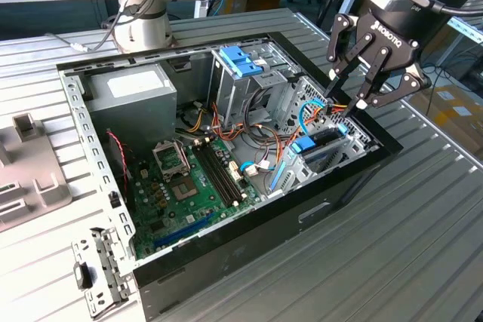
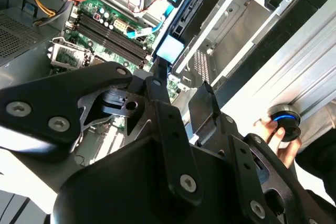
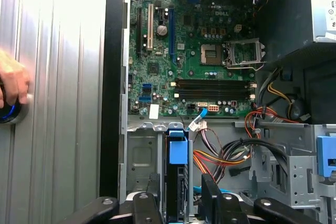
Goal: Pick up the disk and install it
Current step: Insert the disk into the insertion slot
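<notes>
The disk [image 1: 323,146] stands edge-on in the drive bay at the exterior view's right end of the open computer case [image 1: 249,224], a dark slab with a light-blue tab. Both wrist views show it too, disk [image 3: 177,184] and disk [image 2: 185,17]. My gripper [image 1: 347,97] hangs just above it with its black fingers spread open. In the first wrist view my gripper [image 3: 178,203] has one finger on each side of the slab's edge. Nothing is held between the fingers of my gripper [image 2: 181,90].
Inside the case are the green motherboard [image 1: 189,179], a grey power-supply box [image 1: 132,92], a blue latch piece [image 1: 241,62] and loose cables [image 1: 260,137]. A grey fixture [image 1: 26,164] lies on the table. A person's hand [image 3: 11,82] rests on a blue-lit knob [image 2: 285,119].
</notes>
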Action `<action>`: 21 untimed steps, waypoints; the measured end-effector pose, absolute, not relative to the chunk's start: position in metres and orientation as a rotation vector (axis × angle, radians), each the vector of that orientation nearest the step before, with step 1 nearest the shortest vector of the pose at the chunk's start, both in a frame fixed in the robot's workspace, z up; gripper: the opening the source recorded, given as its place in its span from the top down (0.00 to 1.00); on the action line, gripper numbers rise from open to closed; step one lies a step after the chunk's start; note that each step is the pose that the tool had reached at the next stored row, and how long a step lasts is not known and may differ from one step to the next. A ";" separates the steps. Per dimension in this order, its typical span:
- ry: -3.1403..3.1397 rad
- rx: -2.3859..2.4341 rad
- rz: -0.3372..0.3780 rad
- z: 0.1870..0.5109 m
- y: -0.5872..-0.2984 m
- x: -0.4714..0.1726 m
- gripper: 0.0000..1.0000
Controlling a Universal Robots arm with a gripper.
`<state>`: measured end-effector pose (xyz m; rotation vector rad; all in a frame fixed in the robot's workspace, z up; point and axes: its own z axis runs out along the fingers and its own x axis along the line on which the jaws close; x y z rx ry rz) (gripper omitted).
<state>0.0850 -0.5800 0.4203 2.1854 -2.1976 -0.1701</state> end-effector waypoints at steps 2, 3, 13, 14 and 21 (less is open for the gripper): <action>-2.198 2.185 -0.170 0.420 -0.580 0.085 0.55; -2.198 2.185 -0.170 0.420 -0.580 0.085 0.55; -2.198 2.186 -0.170 0.420 -0.580 0.085 0.89; -2.198 2.185 -0.170 0.420 -0.580 0.085 0.89; -2.197 2.185 -0.170 0.415 -0.580 0.088 0.89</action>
